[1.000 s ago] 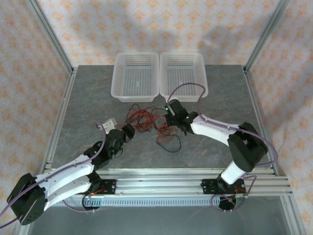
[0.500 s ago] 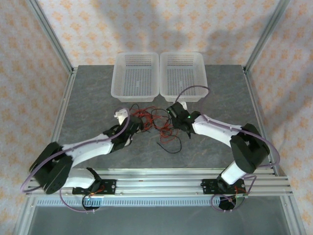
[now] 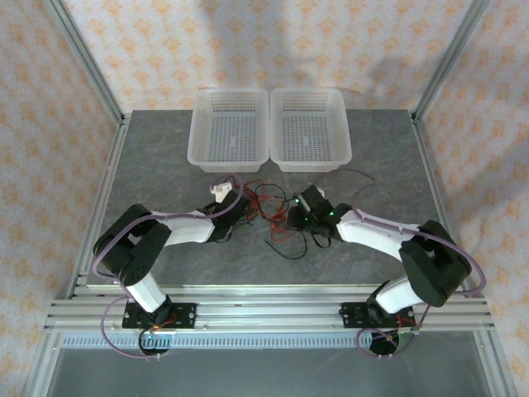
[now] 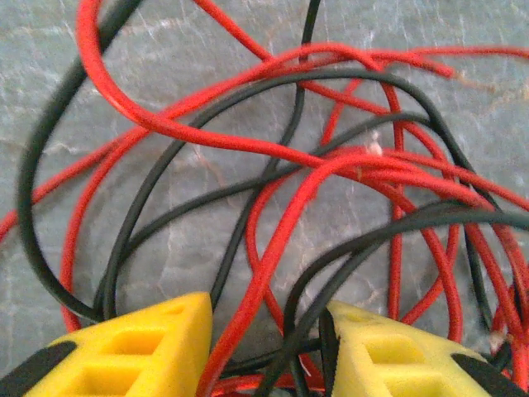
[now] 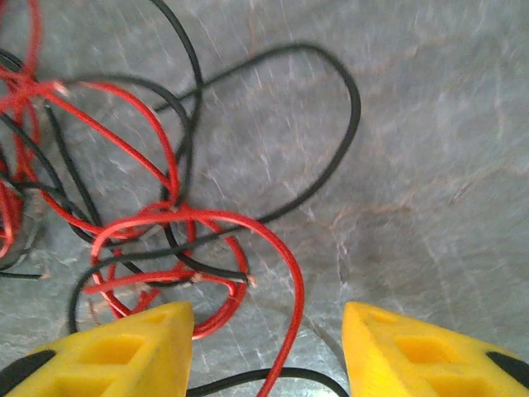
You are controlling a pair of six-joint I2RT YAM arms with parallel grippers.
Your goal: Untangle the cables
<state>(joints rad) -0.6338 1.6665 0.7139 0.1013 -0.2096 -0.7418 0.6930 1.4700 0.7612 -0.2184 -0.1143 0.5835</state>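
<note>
On the veined grey tabletop [image 3: 165,165], thin glossy red-and-black cables [image 4: 355,161] in loops — left gripper [image 4: 264,322] and right gripper [image 5: 266,318] each agape.

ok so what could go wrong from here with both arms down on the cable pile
1. Several thin red and black cables run between the left end effector's open fingers. Closing could pinch more than one and tighten the tangle.
2. A red loop drops between the right end effector's open fingers, knotted to the pile beside it. Lifting it may haul the knot along.
3. From above, both end effectors sit close together over one pile, so they might collide.
</note>
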